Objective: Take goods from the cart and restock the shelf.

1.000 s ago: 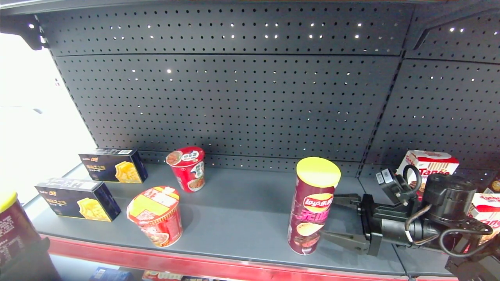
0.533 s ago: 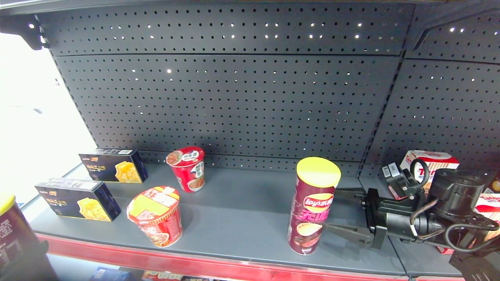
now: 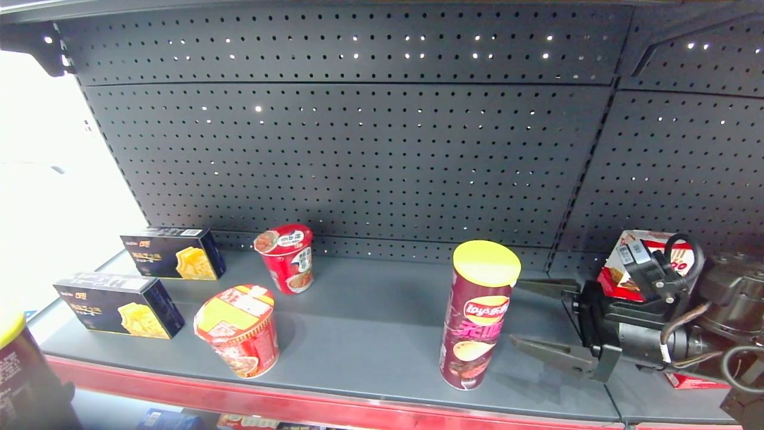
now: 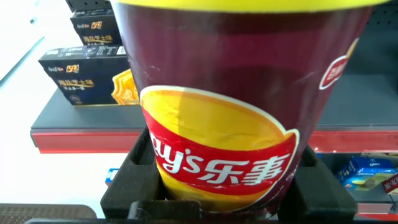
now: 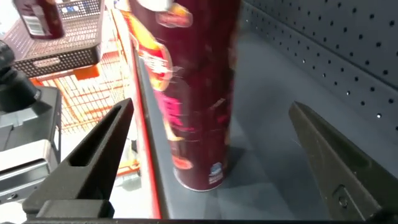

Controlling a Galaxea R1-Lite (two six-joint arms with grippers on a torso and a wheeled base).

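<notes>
A maroon chip can [image 3: 477,316] with a yellow lid stands upright on the grey shelf [image 3: 370,334], right of centre. My right gripper [image 3: 517,313] is open just to the right of it, fingertips apart from the can. The right wrist view has the same can [image 5: 199,93] ahead of the right gripper [image 5: 211,109], with both spread fingers [image 5: 93,155] clear of it. My left gripper [image 4: 224,202] is shut on a second chip can [image 4: 230,112], held upright below the shelf's left front corner. That second chip can [image 3: 15,358] sits at the head view's lower left edge.
Two red cup noodles [image 3: 242,328] [image 3: 287,255] and two dark boxes [image 3: 119,303] [image 3: 174,252] occupy the shelf's left half. Wafer boxes [image 3: 647,257] stand behind the right arm. A pegboard wall [image 3: 358,155] backs the shelf, with a red front lip [image 3: 298,401]. A basket [image 5: 62,43] lies beyond.
My right gripper has drawn back to the right, off the standing chip can, with its fingers still spread. The can held at lower left has sunk slightly.
</notes>
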